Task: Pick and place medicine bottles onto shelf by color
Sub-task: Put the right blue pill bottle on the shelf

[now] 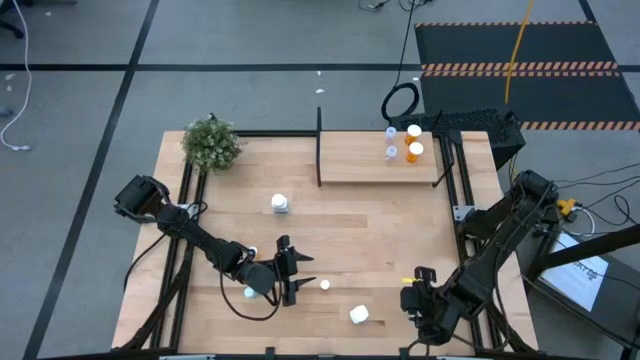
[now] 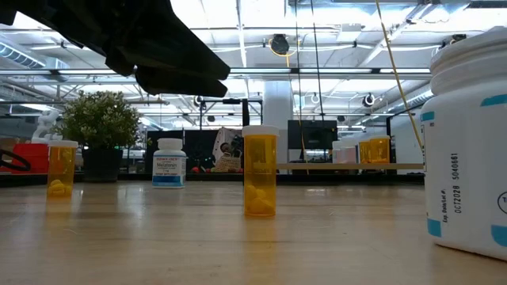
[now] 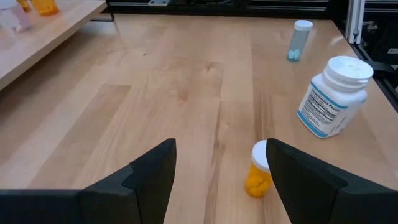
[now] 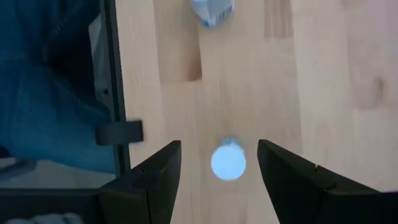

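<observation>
My left gripper (image 1: 296,273) (image 3: 221,146) is open, low over the table's near half. A small orange bottle (image 1: 325,285) (image 3: 257,173) (image 2: 260,170) stands upright just ahead of one fingertip. My right gripper (image 1: 416,292) (image 4: 219,149) is open, pointing down, and its fingers are above a pale-blue bottle's cap (image 4: 228,160) without touching it. That pale-blue bottle (image 3: 300,40) stands on the table. A white bottle (image 1: 359,315) (image 3: 333,96) stands between the arms, and another (image 1: 280,204) (image 2: 169,162) stands mid-table. The shelf (image 1: 360,165) carries several small bottles (image 1: 403,142).
A green bushy plant (image 1: 211,145) (image 2: 99,119) sits at the far left corner. A black post (image 1: 319,135) rises at the shelf's left end. Another orange bottle (image 2: 61,168) stands to the left in the low view. The table's near right edge (image 4: 115,93) lies beside my right gripper.
</observation>
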### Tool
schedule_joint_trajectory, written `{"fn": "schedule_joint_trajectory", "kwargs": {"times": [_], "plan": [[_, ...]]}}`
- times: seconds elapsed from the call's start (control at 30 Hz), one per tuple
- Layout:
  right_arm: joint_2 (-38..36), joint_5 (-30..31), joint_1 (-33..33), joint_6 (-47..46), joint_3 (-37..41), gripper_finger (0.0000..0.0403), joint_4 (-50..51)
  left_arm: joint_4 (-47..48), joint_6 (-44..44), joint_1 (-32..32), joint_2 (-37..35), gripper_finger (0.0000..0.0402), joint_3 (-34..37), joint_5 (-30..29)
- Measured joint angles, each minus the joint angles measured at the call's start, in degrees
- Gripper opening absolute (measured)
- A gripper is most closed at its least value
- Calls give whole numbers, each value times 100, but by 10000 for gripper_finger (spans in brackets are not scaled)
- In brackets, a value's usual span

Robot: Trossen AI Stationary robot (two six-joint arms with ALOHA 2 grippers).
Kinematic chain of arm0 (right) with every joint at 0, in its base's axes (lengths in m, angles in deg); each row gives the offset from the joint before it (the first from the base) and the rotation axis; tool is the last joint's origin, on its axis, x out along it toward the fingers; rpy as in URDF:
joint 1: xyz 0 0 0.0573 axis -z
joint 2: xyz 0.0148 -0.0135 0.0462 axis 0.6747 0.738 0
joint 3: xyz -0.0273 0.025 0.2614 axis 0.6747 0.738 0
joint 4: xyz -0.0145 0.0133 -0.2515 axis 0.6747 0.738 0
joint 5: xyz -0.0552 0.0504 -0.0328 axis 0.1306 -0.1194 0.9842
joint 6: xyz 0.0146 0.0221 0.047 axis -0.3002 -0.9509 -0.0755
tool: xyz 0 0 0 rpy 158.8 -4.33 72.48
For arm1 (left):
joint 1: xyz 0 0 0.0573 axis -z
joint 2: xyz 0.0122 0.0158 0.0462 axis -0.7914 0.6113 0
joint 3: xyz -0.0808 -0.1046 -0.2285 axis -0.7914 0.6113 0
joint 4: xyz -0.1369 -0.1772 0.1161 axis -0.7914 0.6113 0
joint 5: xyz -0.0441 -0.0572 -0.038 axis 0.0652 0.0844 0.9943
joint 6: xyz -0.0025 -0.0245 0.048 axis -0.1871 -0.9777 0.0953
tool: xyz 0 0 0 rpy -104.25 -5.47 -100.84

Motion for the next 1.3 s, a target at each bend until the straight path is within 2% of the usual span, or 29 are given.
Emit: {"fn": "schedule_joint_trajectory", "kwargs": {"times": [0.23,0.7,1.07,1.3], "plan": [[2,-29,-130,-42,261,208,31,4,4,-8,0,250,0,0],[2,-196,-133,-180,1006,208,-1022,5,26,-37,0,250,0,2],[2,-324,-121,-135,1356,207,-1291,4,33,-37,0,250,0,2],[2,-326,-107,-105,1379,165,-1323,4,33,-37,0,250,0,3]]}}
